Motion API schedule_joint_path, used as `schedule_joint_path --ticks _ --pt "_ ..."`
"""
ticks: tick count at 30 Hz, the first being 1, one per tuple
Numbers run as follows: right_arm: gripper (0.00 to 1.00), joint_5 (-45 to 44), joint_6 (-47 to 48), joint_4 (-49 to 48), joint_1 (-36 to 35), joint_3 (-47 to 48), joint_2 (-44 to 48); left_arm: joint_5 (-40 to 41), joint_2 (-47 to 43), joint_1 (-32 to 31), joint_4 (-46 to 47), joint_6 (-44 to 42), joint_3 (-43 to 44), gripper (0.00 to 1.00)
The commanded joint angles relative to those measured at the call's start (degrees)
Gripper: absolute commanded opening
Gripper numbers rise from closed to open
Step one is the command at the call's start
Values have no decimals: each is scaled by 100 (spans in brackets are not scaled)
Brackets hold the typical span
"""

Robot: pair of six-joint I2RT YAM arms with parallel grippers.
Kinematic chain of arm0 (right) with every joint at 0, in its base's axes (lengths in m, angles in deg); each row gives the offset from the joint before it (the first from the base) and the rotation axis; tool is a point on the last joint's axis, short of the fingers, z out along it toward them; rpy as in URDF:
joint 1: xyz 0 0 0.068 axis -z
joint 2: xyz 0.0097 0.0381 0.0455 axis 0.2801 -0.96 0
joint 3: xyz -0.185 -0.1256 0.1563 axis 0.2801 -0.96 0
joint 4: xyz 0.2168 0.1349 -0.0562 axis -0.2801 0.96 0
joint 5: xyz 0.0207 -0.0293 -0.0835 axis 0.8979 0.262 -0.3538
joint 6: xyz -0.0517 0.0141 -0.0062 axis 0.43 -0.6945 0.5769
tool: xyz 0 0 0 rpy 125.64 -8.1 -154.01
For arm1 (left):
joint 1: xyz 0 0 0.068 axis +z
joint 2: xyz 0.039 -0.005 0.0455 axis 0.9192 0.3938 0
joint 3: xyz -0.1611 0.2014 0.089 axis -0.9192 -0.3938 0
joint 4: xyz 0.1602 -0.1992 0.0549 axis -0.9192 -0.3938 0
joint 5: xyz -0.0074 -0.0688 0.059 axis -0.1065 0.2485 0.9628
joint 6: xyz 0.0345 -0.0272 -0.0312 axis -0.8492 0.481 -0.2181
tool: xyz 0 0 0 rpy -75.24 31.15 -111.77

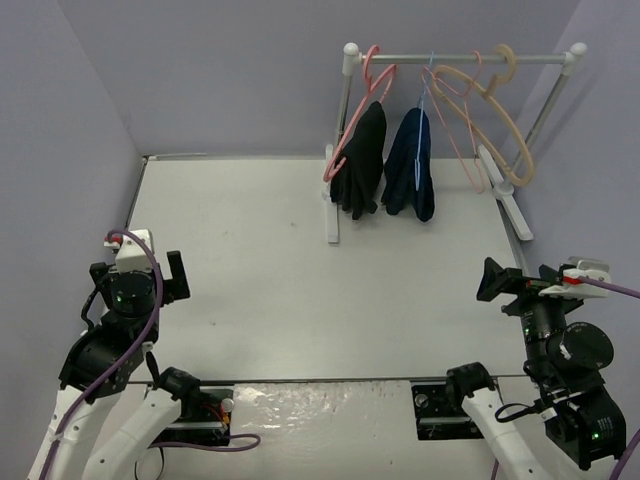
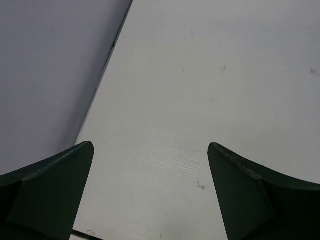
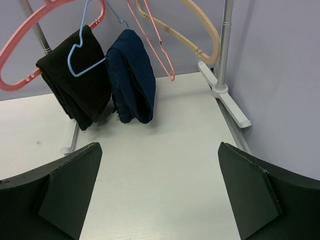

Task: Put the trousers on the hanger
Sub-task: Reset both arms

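Hanging folded over the hanger (image 3: 89, 67) on the rack (image 1: 460, 58), the trousers (image 3: 132, 75) look placed, just beside the black garment (image 3: 75, 85). Your left gripper (image 2: 150, 155) and right gripper (image 3: 160, 155) stand spread and empty, well apart from the rack (nothing left to hold, I'd judge).

Navy trousers (image 3: 132, 75), folded double, draped apparently over the light-blue wire hanger (image 3: 90, 67) (hooked on the rail (image 1: 455, 59))

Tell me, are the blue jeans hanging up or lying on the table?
Hanging up. The jeans are folded over the light-blue hanger on the rack rail, beside the black garment.
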Motion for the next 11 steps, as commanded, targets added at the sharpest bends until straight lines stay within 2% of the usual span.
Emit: schedule_joint_path --ticks 1,11 --pt "100 -306 -53 -301 -249 30 2 83 365 34 223 90 280 97" --pt "100 -223 -120 -223 -443 156 -8 -104 792 34 422 303 453 97"
